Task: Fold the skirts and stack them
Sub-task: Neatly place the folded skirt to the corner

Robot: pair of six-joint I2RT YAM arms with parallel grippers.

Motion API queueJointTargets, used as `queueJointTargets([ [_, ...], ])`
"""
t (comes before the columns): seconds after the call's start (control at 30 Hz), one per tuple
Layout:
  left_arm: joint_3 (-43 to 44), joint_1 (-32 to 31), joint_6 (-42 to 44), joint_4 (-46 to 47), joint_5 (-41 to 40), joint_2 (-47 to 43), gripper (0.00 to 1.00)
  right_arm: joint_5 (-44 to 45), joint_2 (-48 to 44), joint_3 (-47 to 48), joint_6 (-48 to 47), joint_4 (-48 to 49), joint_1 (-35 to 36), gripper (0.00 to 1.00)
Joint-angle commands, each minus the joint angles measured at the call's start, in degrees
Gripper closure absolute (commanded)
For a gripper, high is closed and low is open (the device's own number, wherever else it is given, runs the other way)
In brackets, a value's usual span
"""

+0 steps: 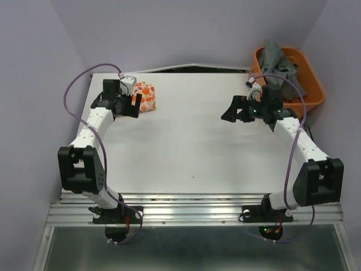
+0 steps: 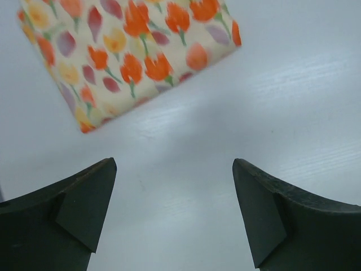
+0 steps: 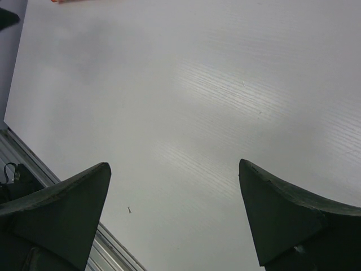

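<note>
White table (image 1: 192, 141) bears a cream, orange-flowered skirt (image 2: 130, 51), folded small.

On the white table (image 1: 192, 147), the printed skirt (image 2: 130, 51) is cream with orange, yellow and perhaps mauve flowers. Beside the table, the orange basket (image 1: 313, 96) holds the dark grey skirt (image 1: 279, 59).

Soft even light, faint tabletop glare
</note>
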Motion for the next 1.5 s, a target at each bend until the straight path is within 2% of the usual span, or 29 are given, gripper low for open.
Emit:
queueJointTargets([
  [0.0, -6.35, -0.18, -6.78, 2.14, -1.56, -2.42, 0.03, -0.05, -1.15, 0.04, -0.19, -0.08, -0.35, 0.00],
  [0.1, -9.07, -0.18, -8.28, 3.64, -4.29, -1.72, 0.02, 0.13, -0.62, 0.13, -0.20, -0.44, -0.35, 0.00],
  [0.27, -8.82, 0.08, -9.60, 5.40, -5.00, 6.00, 0.02, 0.48, 0.00, 0.13, -0.37, -0.52, -0.35, 0.00],
  [0.53, 0.57, 0.87, -10.83, 7.51, -0.88, 19.62, 0.02, 2.15, 0.26, 0.66, -1.69, -1.66, -0.35, 0.00],
  [0.7, 6.37, 1.40, -9.43, 6.55, -1.39, 25.86, 0.02, 2.33, 0.79, 0.92, -2.04, -1.84, -0.35, 0.00],
  [1.13, 17.89, 6.49, -4.86, 5.05, 0.80, 36.07, 0.02, 2.94, 2.46, 1.01, -3.10, -1.84, -0.35, 0.00],
  [1.47, 25.19, 6.67, -9.77, 4.34, 4.85, 40.65, 0.02, 4.44, 3.43, 2.15, -3.71, -1.75, -0.35, 0.00],
])
